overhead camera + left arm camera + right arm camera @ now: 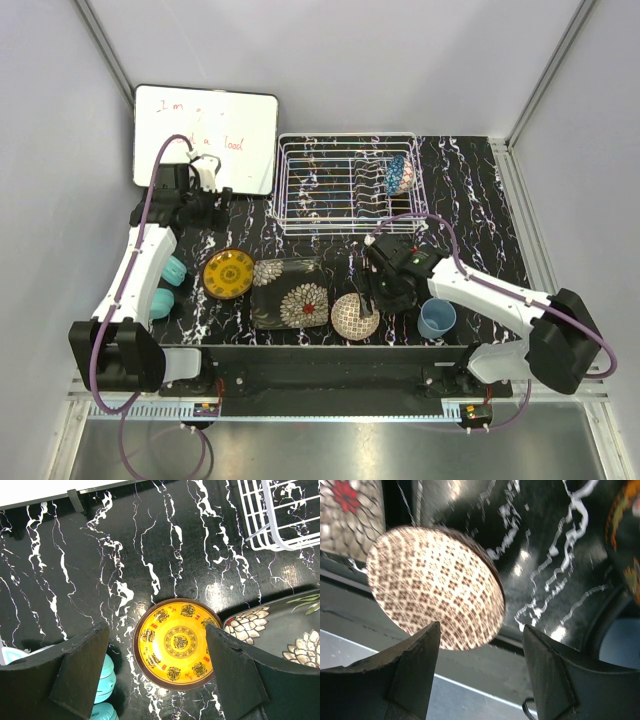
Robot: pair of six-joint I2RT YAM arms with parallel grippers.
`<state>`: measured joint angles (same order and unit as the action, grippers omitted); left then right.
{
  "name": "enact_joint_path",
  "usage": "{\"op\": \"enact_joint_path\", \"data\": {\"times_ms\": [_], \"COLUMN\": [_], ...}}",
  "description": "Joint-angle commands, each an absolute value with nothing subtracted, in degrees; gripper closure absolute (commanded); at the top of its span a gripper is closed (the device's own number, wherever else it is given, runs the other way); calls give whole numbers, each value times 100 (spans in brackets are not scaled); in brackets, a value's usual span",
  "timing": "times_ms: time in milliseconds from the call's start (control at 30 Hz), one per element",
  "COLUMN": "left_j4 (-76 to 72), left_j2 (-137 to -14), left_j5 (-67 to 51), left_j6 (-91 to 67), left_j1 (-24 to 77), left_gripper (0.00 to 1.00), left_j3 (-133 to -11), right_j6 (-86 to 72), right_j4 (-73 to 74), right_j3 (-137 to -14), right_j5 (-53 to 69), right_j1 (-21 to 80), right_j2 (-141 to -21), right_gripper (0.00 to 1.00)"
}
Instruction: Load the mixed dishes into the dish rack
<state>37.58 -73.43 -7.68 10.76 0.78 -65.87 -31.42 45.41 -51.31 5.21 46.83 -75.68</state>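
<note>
Beige patterned bowl [435, 587] sits at the near edge of the bench [470, 200], well apart from the dish rack [345, 185]. Right tool [481, 627] is wide open over it and holds nothing; left tool [157, 630] is the same. Bowl is likely glazed ceramic: stiff, slick, chippable. Pinch across the rim wall.

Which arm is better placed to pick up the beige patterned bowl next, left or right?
Right, probably. The right gripper is open with the beige patterned bowl just ahead of it. The left gripper, also open, faces the yellow plate; the dark floral plate separates it from the bowl.
</note>
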Motion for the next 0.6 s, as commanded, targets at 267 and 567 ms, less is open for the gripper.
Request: {"op": "enact_joint_path", "data": {"times_ms": [267, 567], "left_j4": [3524, 3428], "left_j2": [-7348, -7225], "left_j5": [-527, -457], "left_j6": [1186, 1169], "left_j1": [44, 35], "left_gripper": [19, 19], "left_j3": [-6794, -6566], "right_j6": [-3094, -3120], "right_j4": [3595, 3445], "right_j3": [-4817, -4825], "right_j5": [501, 589], "right_j1": [4737, 4737], "right_j2": [-8147, -8420], "right_gripper": [30, 52]}}
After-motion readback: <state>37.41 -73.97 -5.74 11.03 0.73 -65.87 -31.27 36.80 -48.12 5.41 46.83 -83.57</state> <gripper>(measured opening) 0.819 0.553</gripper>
